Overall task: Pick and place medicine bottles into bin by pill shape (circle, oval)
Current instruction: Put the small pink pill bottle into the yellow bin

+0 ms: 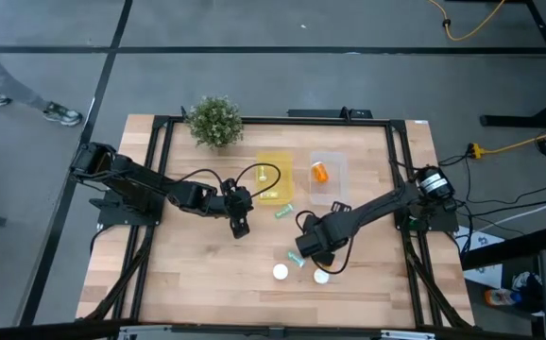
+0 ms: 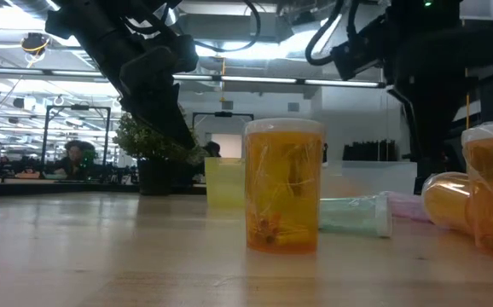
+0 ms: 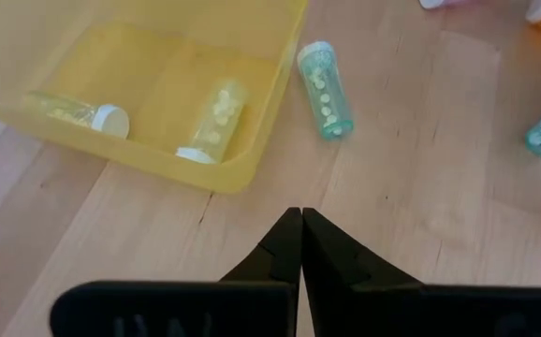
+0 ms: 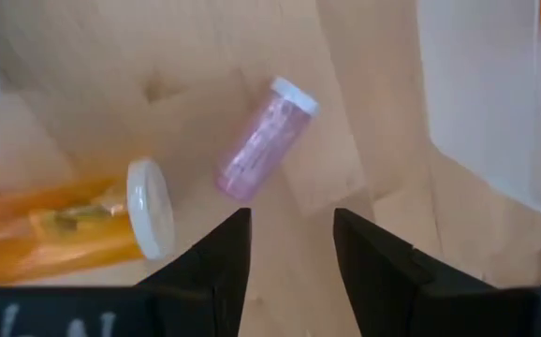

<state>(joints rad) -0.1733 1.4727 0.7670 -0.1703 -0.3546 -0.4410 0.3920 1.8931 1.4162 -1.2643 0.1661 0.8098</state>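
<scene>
From above, a wooden desk (image 1: 207, 274) carries a yellow bin (image 1: 273, 162) and a clear bin (image 1: 330, 168) side by side, with a potted plant (image 1: 214, 121) at the far left corner. An orange bottle (image 1: 320, 172) lies in the clear bin. The left gripper (image 1: 240, 227) sits just left of the yellow bin; the right gripper (image 1: 303, 247) is below the clear bin, near a teal vial (image 1: 283, 212) and two white caps (image 1: 281, 272).

At desk level, an orange bottle (image 2: 283, 184) stands upright in front, with a teal vial (image 2: 356, 213) lying behind it.

The left wrist view shows its fingers (image 3: 289, 245) pressed together, beside the yellow bin (image 3: 252, 150) holding two cream vials (image 3: 211, 120).

The right wrist view shows its fingers (image 4: 224, 253) spread and empty, a pink vial (image 4: 263, 140) lying just ahead, and an orange bottle (image 4: 65, 229) on its side nearby.
</scene>
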